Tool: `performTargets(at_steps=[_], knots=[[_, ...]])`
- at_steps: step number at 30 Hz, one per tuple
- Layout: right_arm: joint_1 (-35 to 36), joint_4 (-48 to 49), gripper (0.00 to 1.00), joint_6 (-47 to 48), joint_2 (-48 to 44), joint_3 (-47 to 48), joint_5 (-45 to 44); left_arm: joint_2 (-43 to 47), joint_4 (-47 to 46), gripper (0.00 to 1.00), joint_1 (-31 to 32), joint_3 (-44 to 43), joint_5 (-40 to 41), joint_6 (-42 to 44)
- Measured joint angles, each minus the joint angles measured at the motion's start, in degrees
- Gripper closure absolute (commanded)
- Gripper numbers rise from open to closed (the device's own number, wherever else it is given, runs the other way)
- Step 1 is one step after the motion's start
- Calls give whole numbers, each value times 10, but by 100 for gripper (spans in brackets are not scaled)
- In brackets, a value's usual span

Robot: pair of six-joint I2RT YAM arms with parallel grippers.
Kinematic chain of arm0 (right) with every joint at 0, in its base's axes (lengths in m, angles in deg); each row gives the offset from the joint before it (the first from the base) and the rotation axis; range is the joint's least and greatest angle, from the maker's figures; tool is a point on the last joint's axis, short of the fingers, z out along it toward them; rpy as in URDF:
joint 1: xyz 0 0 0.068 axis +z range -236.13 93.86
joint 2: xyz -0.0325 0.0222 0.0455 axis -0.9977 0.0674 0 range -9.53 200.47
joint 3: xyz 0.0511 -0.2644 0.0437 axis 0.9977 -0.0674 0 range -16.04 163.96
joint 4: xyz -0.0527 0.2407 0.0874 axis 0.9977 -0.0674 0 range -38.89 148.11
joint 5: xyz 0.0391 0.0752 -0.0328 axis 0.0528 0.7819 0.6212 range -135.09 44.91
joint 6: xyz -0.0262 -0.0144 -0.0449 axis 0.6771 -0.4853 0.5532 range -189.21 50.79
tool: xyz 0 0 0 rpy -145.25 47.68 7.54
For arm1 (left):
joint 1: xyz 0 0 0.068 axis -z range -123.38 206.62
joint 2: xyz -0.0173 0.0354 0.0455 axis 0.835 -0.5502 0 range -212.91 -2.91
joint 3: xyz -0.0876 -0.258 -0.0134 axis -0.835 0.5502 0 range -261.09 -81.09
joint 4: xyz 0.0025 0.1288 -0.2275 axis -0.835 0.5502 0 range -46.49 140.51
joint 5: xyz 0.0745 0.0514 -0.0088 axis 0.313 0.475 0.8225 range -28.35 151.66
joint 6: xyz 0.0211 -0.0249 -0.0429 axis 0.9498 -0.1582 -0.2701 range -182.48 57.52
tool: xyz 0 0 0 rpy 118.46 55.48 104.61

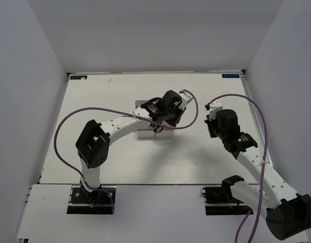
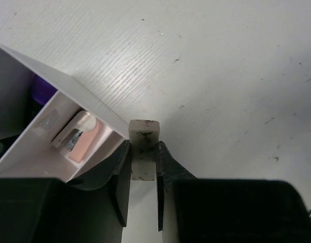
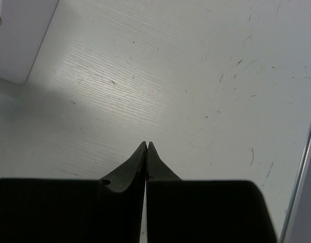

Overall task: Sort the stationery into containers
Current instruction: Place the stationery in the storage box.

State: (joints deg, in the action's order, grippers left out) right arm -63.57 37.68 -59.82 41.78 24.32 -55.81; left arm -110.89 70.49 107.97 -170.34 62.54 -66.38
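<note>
My left gripper is shut on a small beige eraser and holds it just outside the corner of the white bins. In the top view it hangs over the right side of the bin cluster. One bin holds a white-pink stapler-like piece. A purple highlighter tip shows in the bin beside it. My right gripper is shut and empty above bare table, to the right of the bins; it also shows in the top view.
The left arm and its purple cable cover most of the bin cluster from above. White walls enclose the table on three sides. The table's right edge lies close to my right gripper.
</note>
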Motion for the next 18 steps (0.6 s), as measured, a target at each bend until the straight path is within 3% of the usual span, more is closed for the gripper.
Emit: performTargets(at_steps=[12, 18], knots=[[-24, 0, 100, -2, 0, 0, 19, 0, -1, 92, -31, 15, 2, 5], [-33, 0, 100, -4, 0, 0, 26, 0, 10, 80, -33, 34, 4, 8]])
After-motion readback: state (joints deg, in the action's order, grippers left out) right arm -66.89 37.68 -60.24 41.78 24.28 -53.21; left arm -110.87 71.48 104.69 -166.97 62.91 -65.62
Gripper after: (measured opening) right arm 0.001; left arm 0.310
